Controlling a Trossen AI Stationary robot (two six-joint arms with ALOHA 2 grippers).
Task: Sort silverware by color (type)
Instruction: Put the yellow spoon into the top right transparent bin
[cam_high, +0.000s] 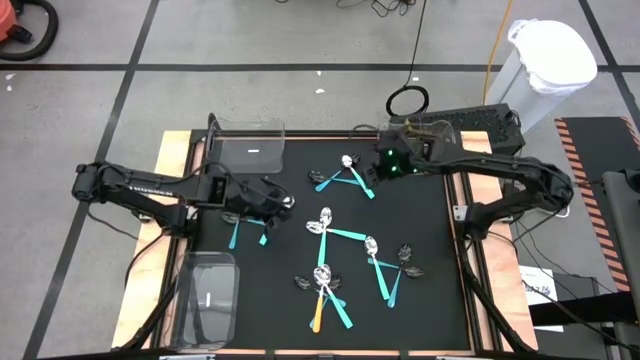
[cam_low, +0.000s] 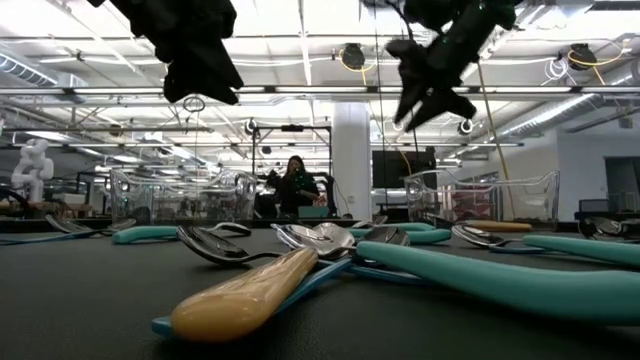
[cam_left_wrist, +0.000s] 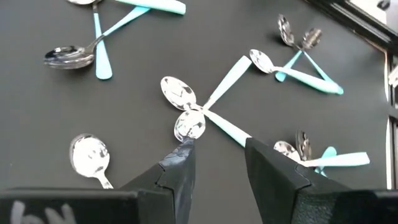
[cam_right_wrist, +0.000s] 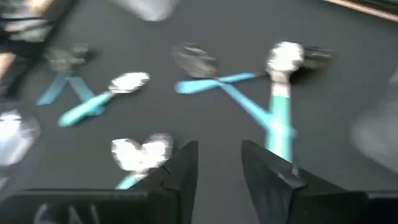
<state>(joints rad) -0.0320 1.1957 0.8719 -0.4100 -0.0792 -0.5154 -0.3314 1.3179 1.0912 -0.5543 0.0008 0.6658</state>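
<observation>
Teal- and blue-handled spoons lie in small crossed heaps on the black mat (cam_high: 420, 230). One orange-yellow-handled piece (cam_high: 318, 314) lies near the near edge and looms large in the low view (cam_low: 250, 295). My left gripper (cam_high: 290, 203) hovers open above the mat. Beyond its fingertips (cam_left_wrist: 217, 158), two crossed teal spoons (cam_left_wrist: 193, 115) lie flat. My right gripper (cam_high: 368, 172) is open too, raised over the far heap of teal and blue pieces (cam_high: 345, 176), which show blurred past its fingers (cam_right_wrist: 219, 160). In the low view both grippers hang well clear of the table, the right one (cam_low: 412, 108) empty.
A clear bin (cam_high: 247, 148) stands at the mat's far left corner and another (cam_high: 210, 295) at the near left. More teal and blue pieces lie left of centre (cam_high: 245, 228) and toward the right (cam_high: 385, 262). A person (cam_low: 297, 185) stands far behind the table.
</observation>
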